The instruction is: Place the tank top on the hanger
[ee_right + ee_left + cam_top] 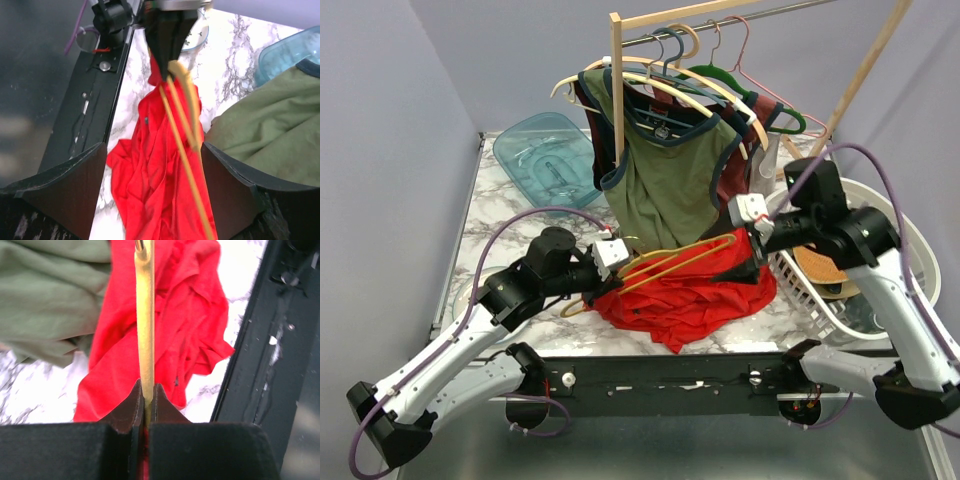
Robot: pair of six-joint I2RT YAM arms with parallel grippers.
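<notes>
The red tank top [690,300] lies crumpled on the marble table near the front edge. It also shows in the left wrist view [190,315] and the right wrist view [145,185]. The mustard-yellow hanger [670,262] is held above it, one shoulder end free of the fabric at the right. My left gripper [620,262] is shut on the hanger's rod [145,315] near the hook end, as its wrist view [146,387] shows. My right gripper [752,235] is open, its jaws wide apart [154,146] on either side of the hanger [182,150] and the red fabric.
An olive-green top [670,180] hangs from a wooden rack [616,90] with several other hangers right behind the work area. A teal plastic bin [545,150] sits at the back left. A white laundry basket [840,300] stands at the right. A black rail [680,375] runs along the front.
</notes>
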